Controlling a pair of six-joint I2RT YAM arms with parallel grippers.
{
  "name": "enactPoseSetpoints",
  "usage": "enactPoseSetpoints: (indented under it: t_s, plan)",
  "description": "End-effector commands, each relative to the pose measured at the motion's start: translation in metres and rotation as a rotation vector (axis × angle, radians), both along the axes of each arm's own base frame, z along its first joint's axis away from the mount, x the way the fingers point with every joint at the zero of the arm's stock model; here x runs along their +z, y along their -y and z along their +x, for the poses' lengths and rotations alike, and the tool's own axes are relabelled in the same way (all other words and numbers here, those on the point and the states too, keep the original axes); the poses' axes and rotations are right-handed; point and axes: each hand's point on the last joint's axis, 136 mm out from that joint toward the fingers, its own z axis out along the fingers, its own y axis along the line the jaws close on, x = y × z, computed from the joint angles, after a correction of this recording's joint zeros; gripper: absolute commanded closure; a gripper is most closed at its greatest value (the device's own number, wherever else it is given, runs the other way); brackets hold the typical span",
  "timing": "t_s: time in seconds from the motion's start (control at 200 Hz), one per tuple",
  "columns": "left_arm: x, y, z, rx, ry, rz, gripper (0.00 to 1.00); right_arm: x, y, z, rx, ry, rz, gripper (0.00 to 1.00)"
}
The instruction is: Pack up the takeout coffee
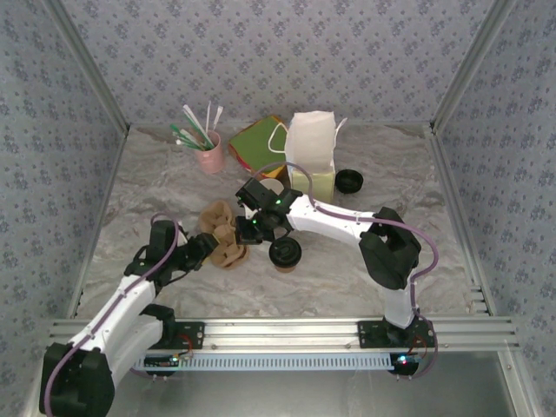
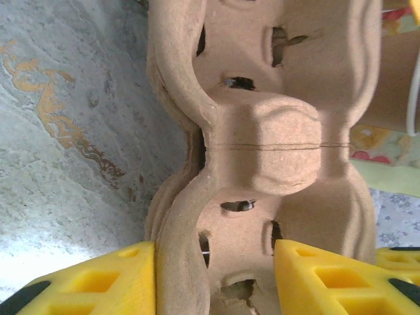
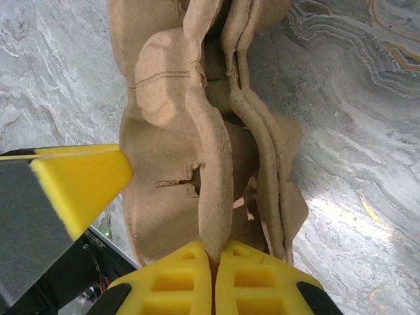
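Observation:
The takeout coffee, a small brown cup with a black lid, stands on the table just right of the brown cardboard cup carrier. My right gripper is shut on a thin upper rim of the carrier, with its fingertips pinched together. My left gripper comes in from the left. Its yellow fingers straddle the carrier's side wall: one finger touches the outside, the other sits inside a cup well with a gap. The left gripper is open.
A white paper bag stands at the back on a pale green box, beside a colourful bag. A loose black lid lies to its right. A pink cup of straws stands at the back left.

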Motion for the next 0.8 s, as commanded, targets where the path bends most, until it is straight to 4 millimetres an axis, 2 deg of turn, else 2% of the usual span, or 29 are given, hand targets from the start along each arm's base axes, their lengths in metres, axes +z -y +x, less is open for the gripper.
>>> enactPoseSetpoints:
  t_s: [0.0,0.34,0.65,0.795]
  plan:
    - [0.037,0.011,0.007,-0.027,0.124,-0.086,0.52,-0.004,0.000,-0.006,-0.001,-0.024,-0.004,0.94]
    - [0.054,0.011,0.004,-0.021,0.173,-0.121,0.54,-0.003,0.000,-0.006,0.005,-0.021,-0.003,0.93]
    - [0.025,0.005,-0.003,-0.009,0.099,-0.065,0.54,-0.021,-0.007,-0.012,0.032,-0.058,-0.024,0.87]
    - [0.013,0.001,-0.006,-0.004,0.071,-0.037,0.54,-0.032,-0.009,-0.013,0.039,-0.073,-0.041,0.79]
